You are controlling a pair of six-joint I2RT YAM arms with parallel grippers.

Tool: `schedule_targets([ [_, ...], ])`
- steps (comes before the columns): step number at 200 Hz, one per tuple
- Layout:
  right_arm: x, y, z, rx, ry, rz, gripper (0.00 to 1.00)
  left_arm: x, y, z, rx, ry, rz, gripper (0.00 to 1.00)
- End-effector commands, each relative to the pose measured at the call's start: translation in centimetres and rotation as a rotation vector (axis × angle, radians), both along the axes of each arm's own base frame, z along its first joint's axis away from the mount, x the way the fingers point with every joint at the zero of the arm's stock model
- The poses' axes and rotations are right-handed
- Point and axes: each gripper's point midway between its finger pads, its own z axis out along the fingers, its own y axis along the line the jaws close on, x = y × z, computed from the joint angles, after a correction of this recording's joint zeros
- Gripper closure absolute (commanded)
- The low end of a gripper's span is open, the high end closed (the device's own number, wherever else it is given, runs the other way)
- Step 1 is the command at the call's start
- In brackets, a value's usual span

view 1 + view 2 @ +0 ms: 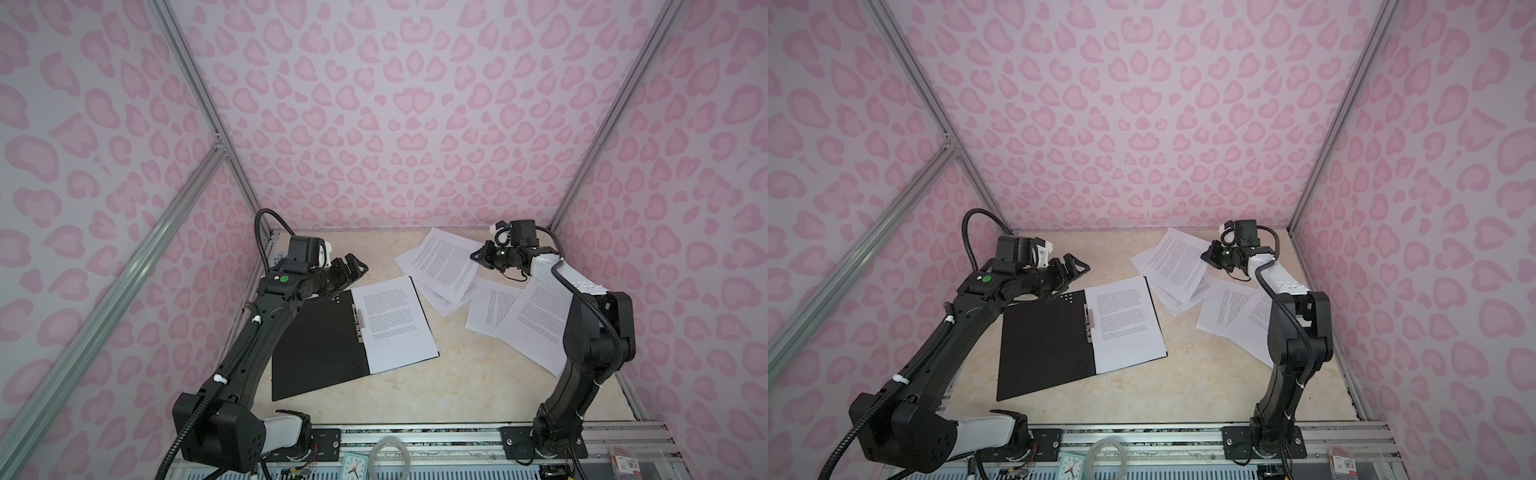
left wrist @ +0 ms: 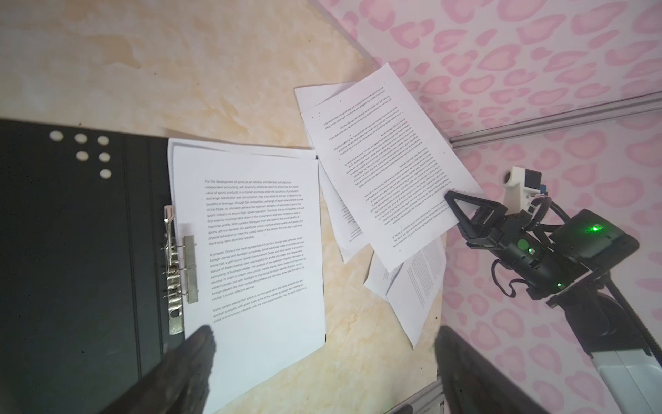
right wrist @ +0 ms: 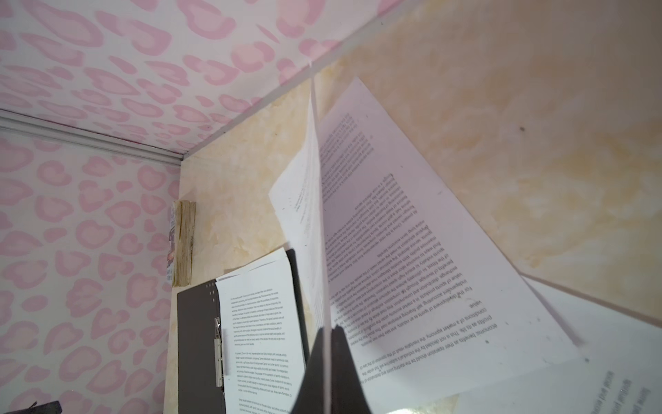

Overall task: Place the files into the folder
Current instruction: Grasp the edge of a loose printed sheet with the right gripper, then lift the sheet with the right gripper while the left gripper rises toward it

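Observation:
The folder (image 1: 316,345) (image 1: 1042,345) lies open and black side up, left of centre, with a printed sheet (image 1: 395,324) on its right half beside the clip strip (image 1: 358,322). More files (image 1: 532,320) lie scattered at the back right. My right gripper (image 1: 478,256) (image 3: 327,329) is shut on the edge of the top sheet (image 1: 444,266) of that pile, which is lifted and seen edge-on (image 3: 317,215) in the right wrist view. My left gripper (image 1: 353,270) (image 2: 324,333) hovers open over the folder's far edge, holding nothing.
A thick paperback book (image 3: 182,243) stands against the left wall behind the folder. On the front rail lie a small clock (image 1: 354,467), a ring of clear tubing (image 1: 388,455) and a plastic box (image 1: 627,463). Pink patterned walls enclose the table (image 1: 457,395).

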Motion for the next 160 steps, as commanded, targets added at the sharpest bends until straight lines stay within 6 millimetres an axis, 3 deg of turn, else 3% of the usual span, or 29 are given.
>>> schedule_targets([
  [1,-1.7,0.6,2.1,-0.126,-0.017,0.091,1.0,1.1,-1.0,4.3,-0.042,-0.162,-0.025,0.03],
  [36,-4.3,3.6,6.5,-0.332,-0.126,0.263,1.0,1.3,-3.5,8.6,0.034,-0.423,-0.12,0.03],
  [69,-7.1,6.5,10.1,-0.485,-0.285,0.385,1.0,-0.7,-6.3,12.5,0.195,-0.76,-0.291,0.03],
  [113,-12.5,11.7,13.3,-0.702,-0.56,0.652,1.0,-4.1,-7.9,13.8,0.472,-1.095,-0.573,0.03],
  [160,-16.0,13.6,15.5,-0.804,-0.719,0.786,1.0,-5.5,-8.4,13.9,0.597,-1.189,-0.75,0.02],
])
